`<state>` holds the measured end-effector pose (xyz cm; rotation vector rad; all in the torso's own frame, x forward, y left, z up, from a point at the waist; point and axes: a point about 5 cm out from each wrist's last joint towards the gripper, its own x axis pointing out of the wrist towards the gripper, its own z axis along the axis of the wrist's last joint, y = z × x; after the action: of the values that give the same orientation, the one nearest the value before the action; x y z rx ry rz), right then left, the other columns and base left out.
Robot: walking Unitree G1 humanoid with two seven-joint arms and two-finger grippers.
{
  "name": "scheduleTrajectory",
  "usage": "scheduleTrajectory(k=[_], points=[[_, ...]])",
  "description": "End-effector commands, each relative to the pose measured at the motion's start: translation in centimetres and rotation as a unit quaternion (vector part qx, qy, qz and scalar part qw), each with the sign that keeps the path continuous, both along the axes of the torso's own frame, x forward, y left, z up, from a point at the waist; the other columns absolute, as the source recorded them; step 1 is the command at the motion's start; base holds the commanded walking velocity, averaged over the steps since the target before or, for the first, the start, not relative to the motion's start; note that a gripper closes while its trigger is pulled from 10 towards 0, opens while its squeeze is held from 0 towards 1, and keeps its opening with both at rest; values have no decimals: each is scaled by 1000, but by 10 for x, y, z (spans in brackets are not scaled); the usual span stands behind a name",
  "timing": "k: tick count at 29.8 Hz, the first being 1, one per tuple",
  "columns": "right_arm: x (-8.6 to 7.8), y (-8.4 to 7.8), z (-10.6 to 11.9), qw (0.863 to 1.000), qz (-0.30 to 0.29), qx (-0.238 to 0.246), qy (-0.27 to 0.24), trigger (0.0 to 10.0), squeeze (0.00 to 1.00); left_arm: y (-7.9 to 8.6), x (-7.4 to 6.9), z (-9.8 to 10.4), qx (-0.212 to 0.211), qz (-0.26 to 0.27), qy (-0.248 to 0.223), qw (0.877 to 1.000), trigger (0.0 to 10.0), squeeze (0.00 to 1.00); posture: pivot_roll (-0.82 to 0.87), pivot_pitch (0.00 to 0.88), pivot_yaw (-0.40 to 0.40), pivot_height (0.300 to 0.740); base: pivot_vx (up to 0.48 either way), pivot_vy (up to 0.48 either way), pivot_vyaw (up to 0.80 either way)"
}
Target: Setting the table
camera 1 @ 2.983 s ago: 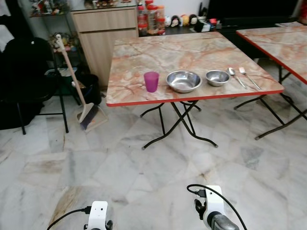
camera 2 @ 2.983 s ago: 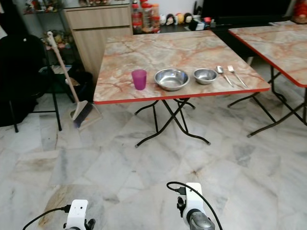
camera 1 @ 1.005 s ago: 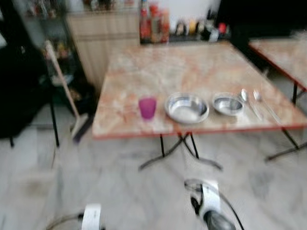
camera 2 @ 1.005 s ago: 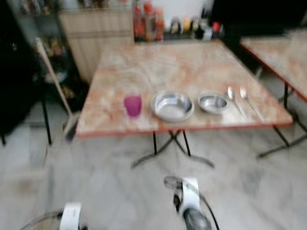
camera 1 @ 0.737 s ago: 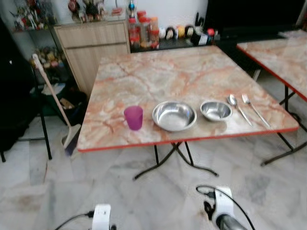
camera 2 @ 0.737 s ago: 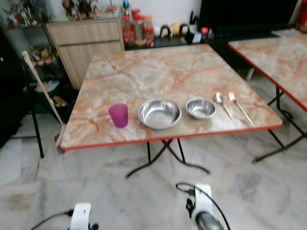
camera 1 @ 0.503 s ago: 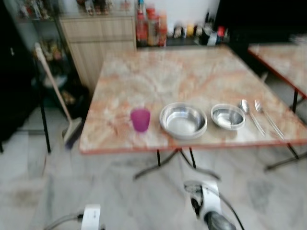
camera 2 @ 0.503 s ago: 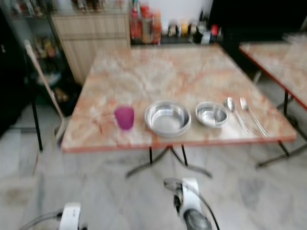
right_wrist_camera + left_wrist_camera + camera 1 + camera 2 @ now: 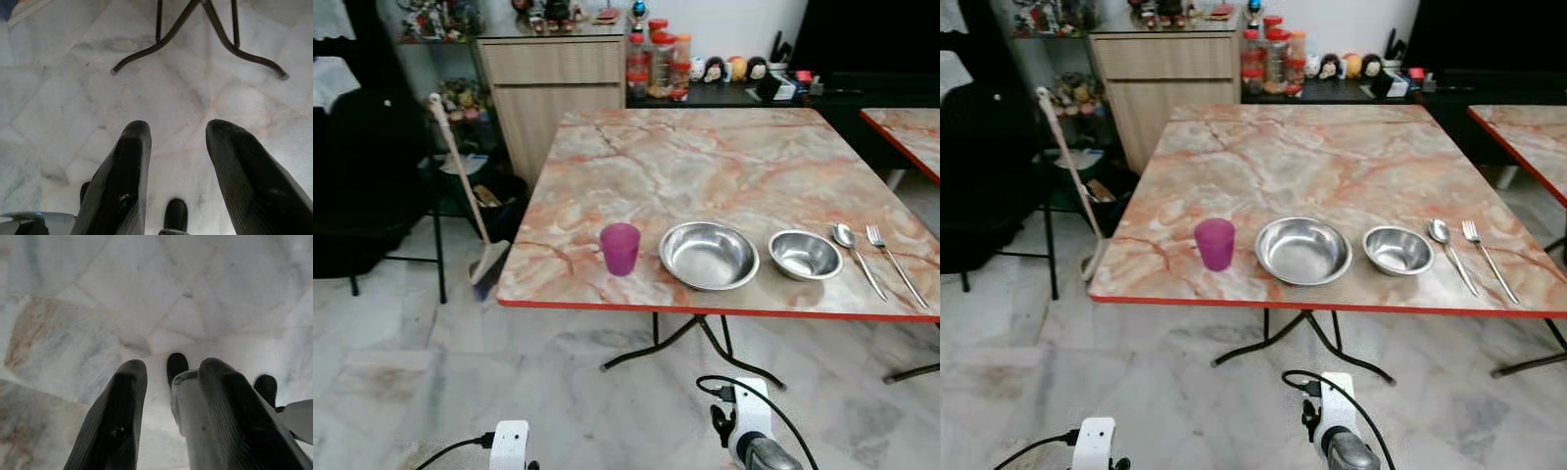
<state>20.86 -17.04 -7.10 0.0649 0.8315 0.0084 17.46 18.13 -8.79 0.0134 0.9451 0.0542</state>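
**Head pair faces the table; wrist cameras face the floor**

Both eye views look forward and down from head height at the red-edged marble-patterned folding table (image 9: 724,166), sharing nearly all of it, slightly offset sideways. Each wrist camera looks along its own black fingers, the left gripper (image 9: 168,382) and right gripper (image 9: 178,142), down at the grey-veined marble floor (image 9: 58,98), seemingly from well above it; the right one also catches the table's black metal legs (image 9: 195,29).

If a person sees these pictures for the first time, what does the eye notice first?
Probably the marble-patterned table with its red edge, filling the middle of the room. Along its near edge stands a row: a purple cup, a large steel bowl, a small steel bowl, then a spoon and a fork at the robot's right.
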Motion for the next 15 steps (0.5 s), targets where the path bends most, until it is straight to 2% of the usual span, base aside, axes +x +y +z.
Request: scheduleTrajectory(k=[1,15], points=[[2,-1,1,1000,1,-4,-4,10000,0,0,-1,-1,8,-12,3,1000,10000,0,64,0,10,740,0,-326,0],[4,-2,3,1000,-3,-5,-7,10000,0,1,-1,0,10,-11,1,1000,10000,0,65,0,10,740,0,-334,0]])
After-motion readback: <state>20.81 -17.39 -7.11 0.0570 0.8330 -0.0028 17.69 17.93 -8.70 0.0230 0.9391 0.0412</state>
